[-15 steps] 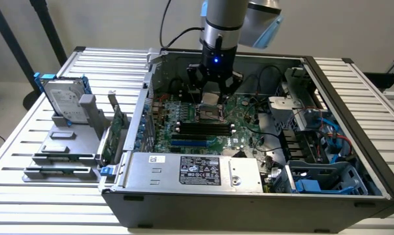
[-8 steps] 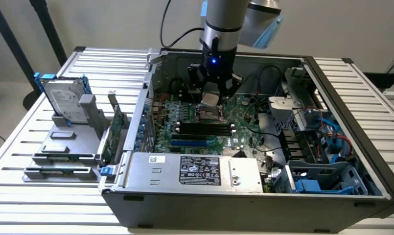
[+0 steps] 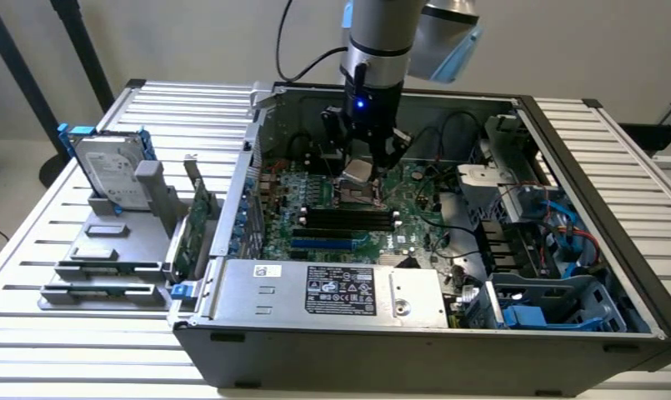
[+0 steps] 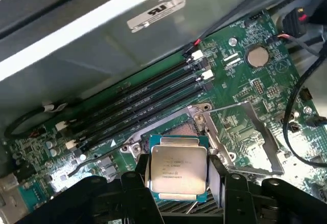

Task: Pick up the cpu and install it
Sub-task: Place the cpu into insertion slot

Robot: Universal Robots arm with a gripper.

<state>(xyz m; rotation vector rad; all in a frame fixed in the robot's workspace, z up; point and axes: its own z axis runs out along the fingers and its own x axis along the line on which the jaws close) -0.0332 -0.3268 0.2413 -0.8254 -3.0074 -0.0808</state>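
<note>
Gripper (image 3: 358, 169): jaws closed on the cpu (image 3: 358, 172), one black finger (image 4: 139, 177) against each of two opposite edges, as the wrist view shows.

The cpu (image 4: 178, 169): small, flat and square. Its top is a shiny silver metal plate with stepped shoulders along two sides and several lines of fine dark print, too small to read. A thin blue-green rim shows around the plate. It hangs roughly level and clear of the board.

Position: inside the open computer case (image 3: 585, 179), over the middle of the green motherboard (image 3: 418, 237) and nearer the case's far wall than the power supply (image 3: 335, 290) at the near edge. The CPU socket (image 4: 176, 130) lies directly beneath it. The socket's metal load plate (image 4: 245, 132) is swung open to one side. The black memory slots (image 4: 138, 106) run beside the socket, and a coin cell battery (image 4: 257, 56) sits toward a corner of the board.

On the slatted table (image 3: 91, 342), at the exterior view's left of the case: a grey holder with a hard drive (image 3: 111, 171) standing upright and a green circuit card (image 3: 198, 208) on edge.
</note>
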